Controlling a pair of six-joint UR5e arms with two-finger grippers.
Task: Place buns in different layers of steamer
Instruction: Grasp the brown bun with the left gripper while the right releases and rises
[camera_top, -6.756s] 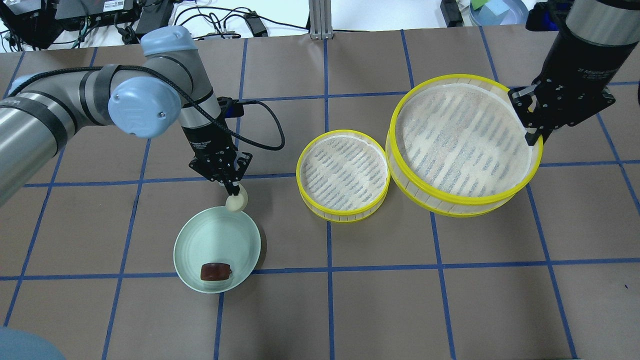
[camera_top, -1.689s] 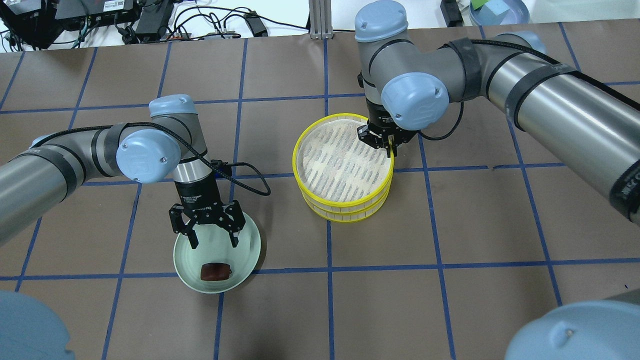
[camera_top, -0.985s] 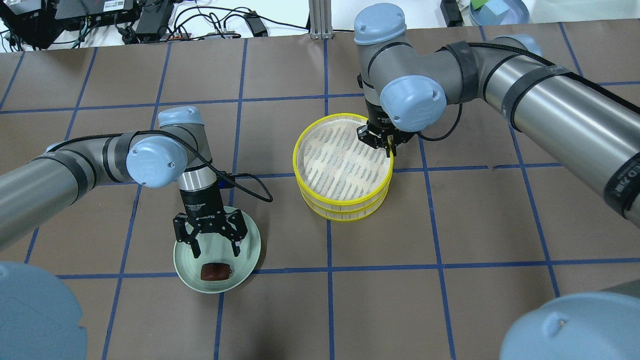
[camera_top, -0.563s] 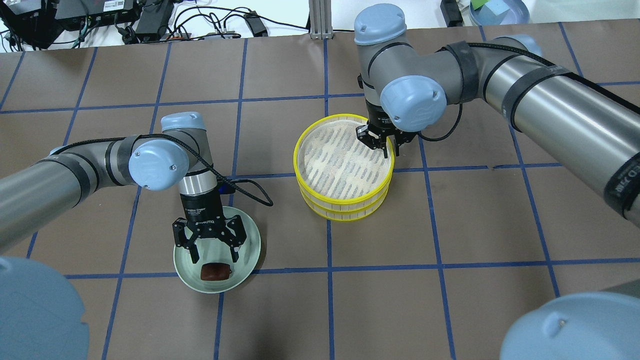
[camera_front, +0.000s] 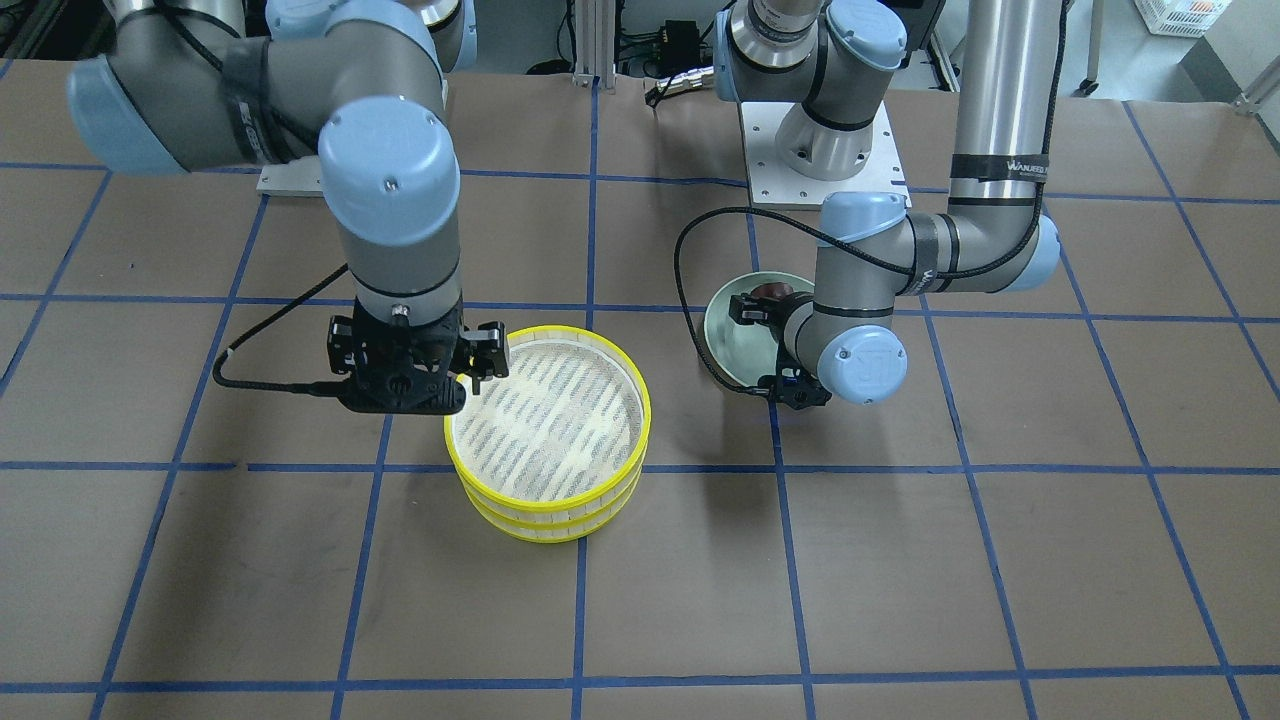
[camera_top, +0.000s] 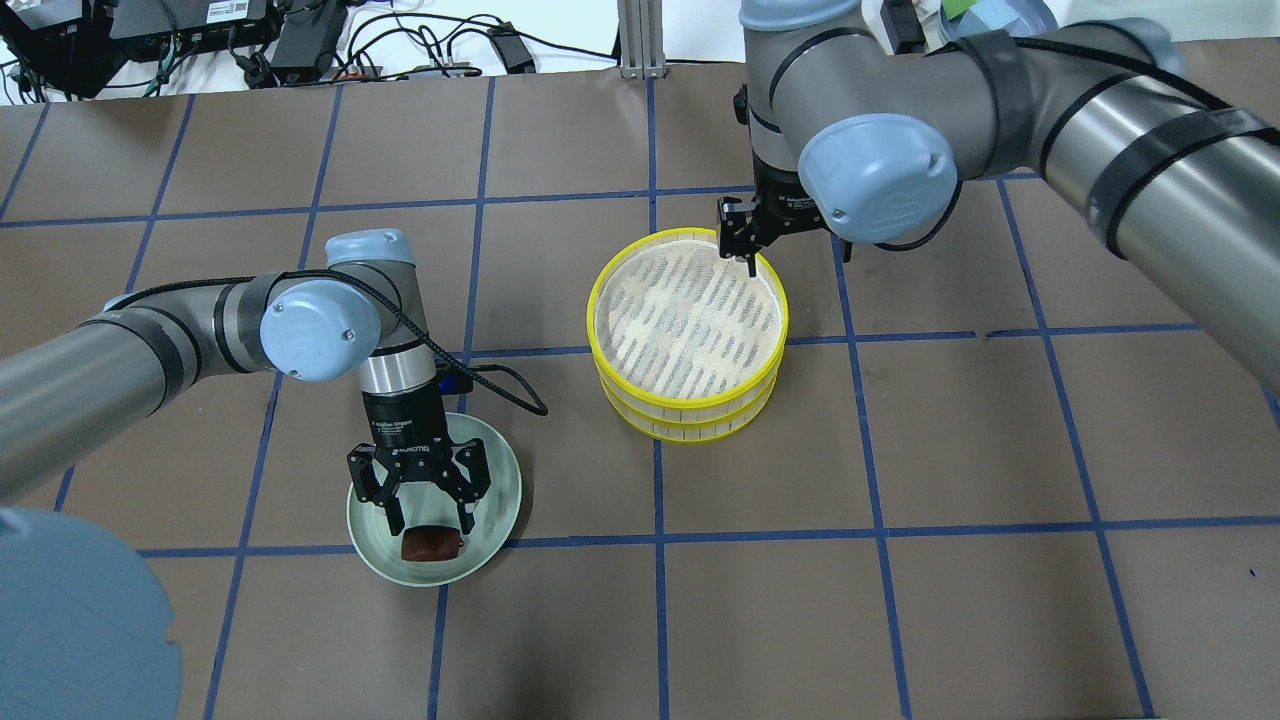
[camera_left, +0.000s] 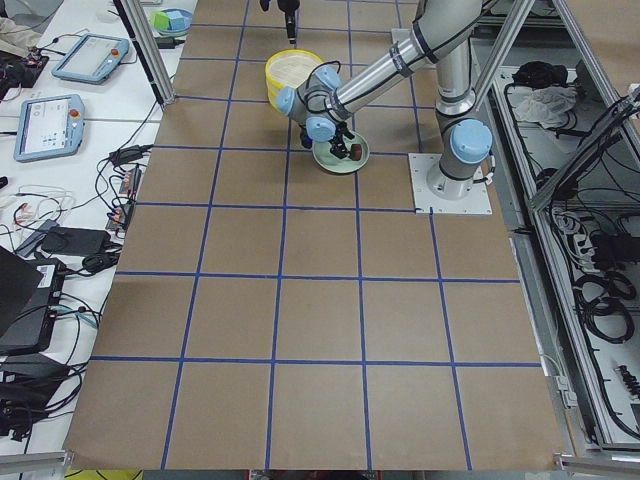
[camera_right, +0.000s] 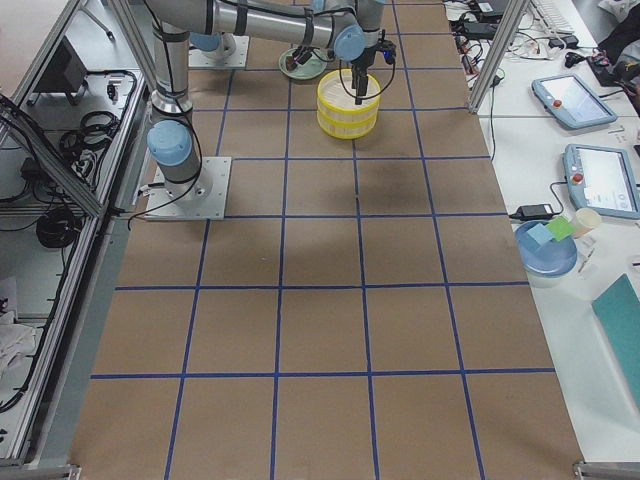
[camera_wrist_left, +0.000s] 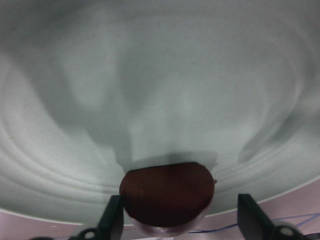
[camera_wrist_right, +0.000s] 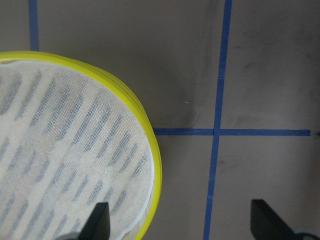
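Note:
The two steamer layers are stacked mid-table: the top layer (camera_top: 593, 318) with its bare mesh floor sits on the lower layer (camera_top: 690, 430). They also show in the front view (camera_front: 640, 420). The cream-white bun is hidden. The dark reddish-brown bun (camera_top: 432, 545) lies in the pale green plate (camera_top: 500, 478). My left gripper (camera_top: 432, 522) is open, low in the plate, with a finger on each side of the dark bun (camera_wrist_left: 167, 195) and not gripping it. My right gripper (camera_top: 790, 247) is open and empty above the stack's far rim (camera_wrist_right: 145, 135).
The table is brown with blue tape grid lines. Cables and electronics lie along the far edge (camera_top: 300, 40). The left arm's cable (camera_top: 500, 385) loops between the plate and the steamer stack.
My left gripper has come down into the plate and now straddles the dark bun. My right gripper has let go of the top layer's rim and risen toward the far side.

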